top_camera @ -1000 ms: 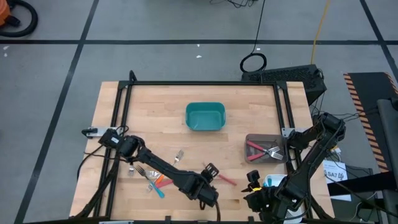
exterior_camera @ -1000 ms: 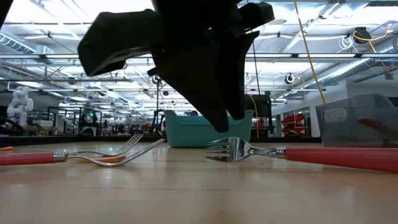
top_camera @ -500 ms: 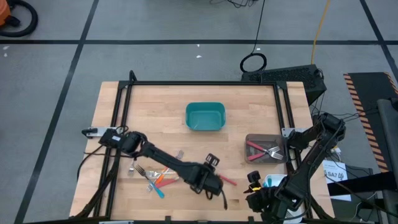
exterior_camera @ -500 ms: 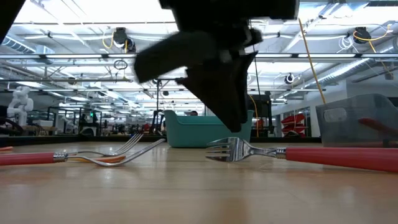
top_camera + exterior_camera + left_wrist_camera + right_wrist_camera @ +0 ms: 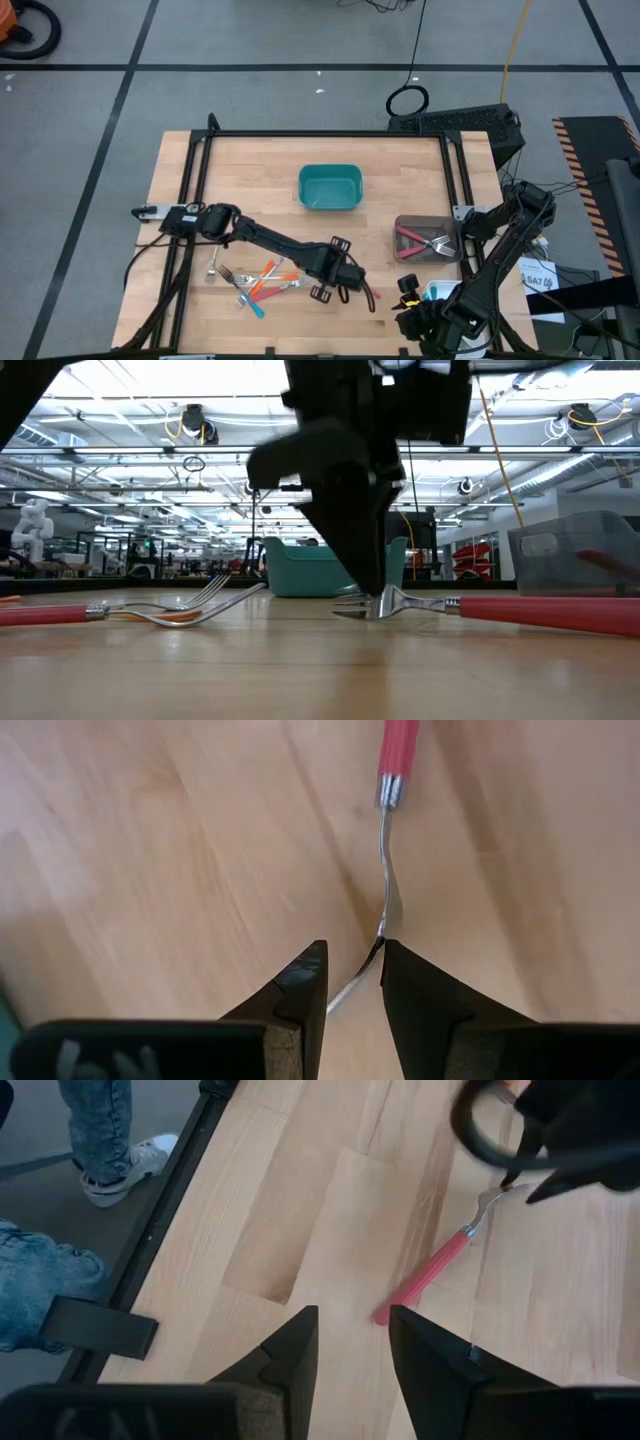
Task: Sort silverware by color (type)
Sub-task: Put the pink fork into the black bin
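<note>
A red-handled fork [image 5: 366,292] lies flat on the wood near the table's near edge; its red handle [image 5: 545,610] runs right in the low view. My left gripper [image 5: 352,956] is open by a narrow gap and points down at the fork's tine end [image 5: 352,601], one finger on each side. A loose pile of orange, red and teal forks [image 5: 258,281] lies left of it. My right gripper [image 5: 353,1320] is open and waits off the near right corner [image 5: 407,291]. My left gripper comes from above with its fingertips [image 5: 388,952] low at the table, straddling the fork where the neck [image 5: 384,910] meets the tines. One fingertip stands right against the metal; I cannot tell whether it touches. The fork lies flat on the wood.
A teal bin [image 5: 330,187] sits at the table's middle, toward the far side. A grey tray [image 5: 404,222] at the right holds red forks. A black frame rail [image 5: 320,134] borders the table. A person's jeans and shoe [image 5: 110,1130] show beyond the table edge.
My left gripper has swung from near the table's near edge a little toward the far side, turned about, and come down over the red fork's tine end. The fork pile it covered now shows. The fork itself has not moved.
</note>
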You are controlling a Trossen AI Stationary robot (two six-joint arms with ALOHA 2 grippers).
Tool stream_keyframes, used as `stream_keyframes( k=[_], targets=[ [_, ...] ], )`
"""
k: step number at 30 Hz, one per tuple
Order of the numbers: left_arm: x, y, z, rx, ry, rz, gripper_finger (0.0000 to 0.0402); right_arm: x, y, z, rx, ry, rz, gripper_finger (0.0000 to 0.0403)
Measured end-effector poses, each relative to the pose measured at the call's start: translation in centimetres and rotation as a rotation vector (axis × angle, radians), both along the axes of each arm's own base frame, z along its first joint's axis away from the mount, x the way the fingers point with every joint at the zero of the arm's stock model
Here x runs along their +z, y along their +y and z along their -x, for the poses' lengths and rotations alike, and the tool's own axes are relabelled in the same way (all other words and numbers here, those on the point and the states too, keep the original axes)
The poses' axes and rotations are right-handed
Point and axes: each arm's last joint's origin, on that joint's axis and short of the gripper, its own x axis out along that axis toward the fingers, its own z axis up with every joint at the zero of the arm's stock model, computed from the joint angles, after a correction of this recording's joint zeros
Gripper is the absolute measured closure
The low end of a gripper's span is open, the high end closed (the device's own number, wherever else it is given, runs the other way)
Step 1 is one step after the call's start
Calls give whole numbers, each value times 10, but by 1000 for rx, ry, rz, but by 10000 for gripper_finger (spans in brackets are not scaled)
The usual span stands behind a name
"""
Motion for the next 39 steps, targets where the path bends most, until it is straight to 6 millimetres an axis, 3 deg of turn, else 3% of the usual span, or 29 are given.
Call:
stream_keyframes(
  k=[12,19,25,29,36,39],
  targets=[
    [-18,4,-4,-1,47,22,308,0,0,0,0,1,1,284],
    [-19,-4,-1,-17,48,17,390,0,0,0,0,2,3,284],
    [-19,-19,4,15,19,-51,397,0,-1,0,-2,4,6,284],
    [-5,-42,12,12,-31,-172,399,-1,-1,1,-5,9,14,284],
    [41,-88,28,-45,-214,-390,400,-1,-3,1,-13,13,27,284],
    [52,-102,39,-62,-257,-492,400,-1,-2,1,-39,9,7,284]
  ],
)
